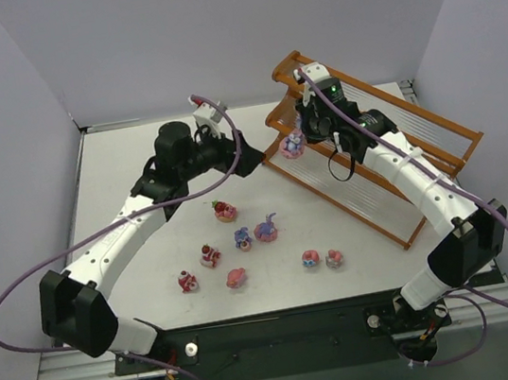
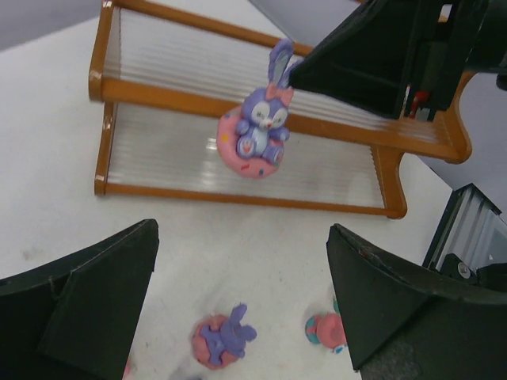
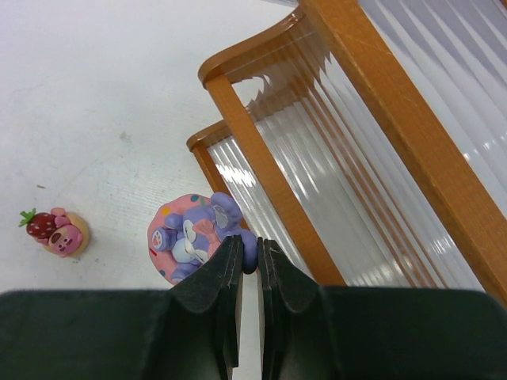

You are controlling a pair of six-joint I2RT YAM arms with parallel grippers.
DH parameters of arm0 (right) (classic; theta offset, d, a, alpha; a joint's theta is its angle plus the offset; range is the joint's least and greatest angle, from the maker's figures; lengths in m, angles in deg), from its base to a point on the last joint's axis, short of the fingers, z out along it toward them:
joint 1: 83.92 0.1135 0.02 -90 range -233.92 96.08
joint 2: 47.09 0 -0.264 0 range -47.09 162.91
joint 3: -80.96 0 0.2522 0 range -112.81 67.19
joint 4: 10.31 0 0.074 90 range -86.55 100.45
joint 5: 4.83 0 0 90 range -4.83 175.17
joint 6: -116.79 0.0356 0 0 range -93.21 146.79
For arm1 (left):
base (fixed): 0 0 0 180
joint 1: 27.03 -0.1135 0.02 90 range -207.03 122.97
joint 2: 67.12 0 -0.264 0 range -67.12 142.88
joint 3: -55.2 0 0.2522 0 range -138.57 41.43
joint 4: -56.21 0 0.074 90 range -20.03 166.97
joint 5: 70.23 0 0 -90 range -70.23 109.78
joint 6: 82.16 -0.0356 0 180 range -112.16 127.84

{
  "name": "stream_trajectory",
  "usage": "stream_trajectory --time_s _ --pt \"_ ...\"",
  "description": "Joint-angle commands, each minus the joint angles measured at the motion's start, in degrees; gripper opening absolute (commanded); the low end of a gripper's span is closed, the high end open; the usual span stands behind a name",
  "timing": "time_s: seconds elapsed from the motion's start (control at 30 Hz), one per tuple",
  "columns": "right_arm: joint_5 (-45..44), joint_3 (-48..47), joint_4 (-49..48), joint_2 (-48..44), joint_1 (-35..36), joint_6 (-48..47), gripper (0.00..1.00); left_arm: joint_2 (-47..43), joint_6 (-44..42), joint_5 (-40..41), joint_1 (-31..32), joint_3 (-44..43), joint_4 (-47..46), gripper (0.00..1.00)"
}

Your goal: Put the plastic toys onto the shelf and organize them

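Eight plastic toys lie scattered on the table, on the side of the shelf that its lowest tier faces, all apart from the shelf. The left gripper hangs above the table just off the lowest tier's front rail, fingers spread wide with nothing between them. The right gripper is over the far end of the shelf's lowest tier, fingers pressed together on one ear of the purple bunny toy. The toy hangs upright on its pink base. Contact between that base and the shelf rods cannot be determined.
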Motion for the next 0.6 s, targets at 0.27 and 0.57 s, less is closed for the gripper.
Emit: stream_trajectory --time_s 0.27,0.57 --pt "7.9 -6.3 7.3 -0.9 -0.1 4.1 0.00 15.3 -12.8 -2.6 7.0 -15.7 -8.4 0.91" --pt "8.0 -9.7 9.8 0.2 -0.2 5.5 0.00 18.6 -16.1 -0.1 9.5 -18.3 -7.0 0.85"
